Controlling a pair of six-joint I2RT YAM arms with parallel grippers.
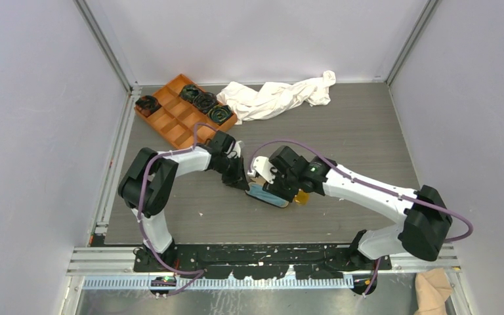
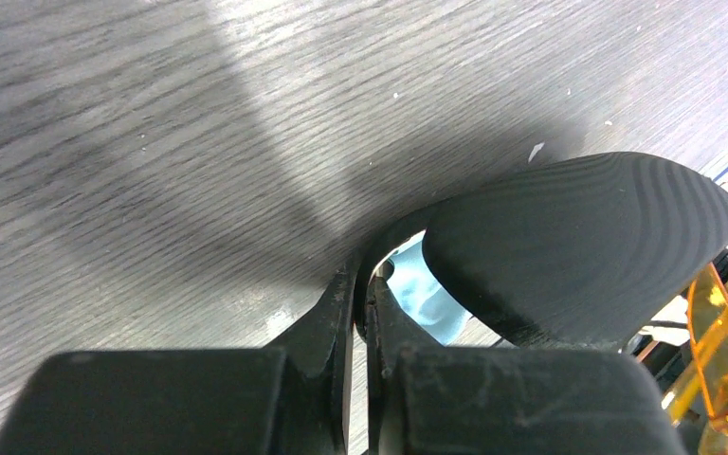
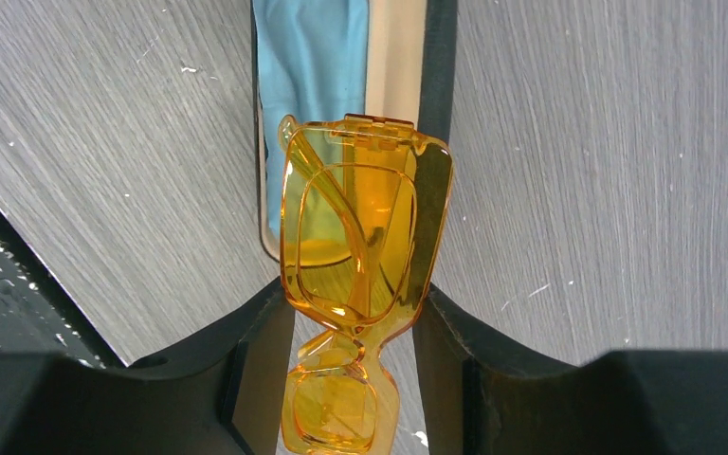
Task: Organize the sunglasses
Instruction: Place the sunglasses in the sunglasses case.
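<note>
Sunglasses point(image 3: 360, 237), one pair, translucent orange-amber, folded: you will find them at the centre of the right wrist view, standing on end between the fingers of the right gripper point(image 3: 353, 296), whose jaws are partly closed and clamped on the frame from both sides. Black case point(image 2: 578, 246), one, lying open just above the pair in that same view, beige lining showing, with a light blue cloth point(image 3: 308, 76) inside it. In the overhead view you see case and glasses together at mid-frame, where the two arms meet. Left gripper point(image 2: 362, 284), jaws pressed together at the case's left end; from its own wrist camera they seem to pinch the thin rim of the case, though the shadow there keeps you from being sure. Table point(image 1: 341, 131), grey wood grain, speckled with small white flecks. Orange tray point(image 1: 170, 125), compartmented, upper left of the overhead view, with dark coiled items point(image 1: 205, 102) in its far compartments. White cloth point(image 1: 279, 98), crumpled, at top centre just right of the tray. Beige cloth point(image 1: 433, 289), off the table at the lower right corner.
</note>
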